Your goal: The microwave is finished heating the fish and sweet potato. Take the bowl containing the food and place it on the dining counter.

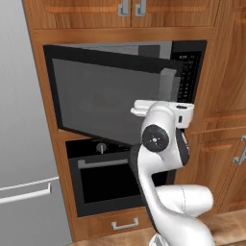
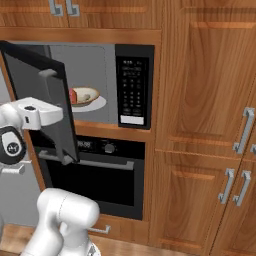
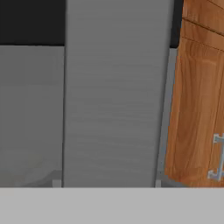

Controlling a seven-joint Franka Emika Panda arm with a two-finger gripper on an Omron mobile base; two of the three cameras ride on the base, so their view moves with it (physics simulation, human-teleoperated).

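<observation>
The one microwave (image 2: 85, 85), across the upper left of the right base view, has its door (image 2: 45, 100) swung partly open, so opening seems nearly done while taking out and carrying to the dining counter are left. Inside, at centre left of that view, one bowl (image 2: 86, 96) rests on one white turntable (image 2: 97, 106) with one sweet potato (image 2: 73, 96); the fish is too small to make out. The gripper's fingers are hidden at the door's bar handle (image 3: 113, 96), so their spread I cannot tell.

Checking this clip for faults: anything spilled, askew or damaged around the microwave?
Nothing stands out. The microwave door hangs partly open; the bowl sits level on the turntable, sweet potato inside, no spill.
</observation>
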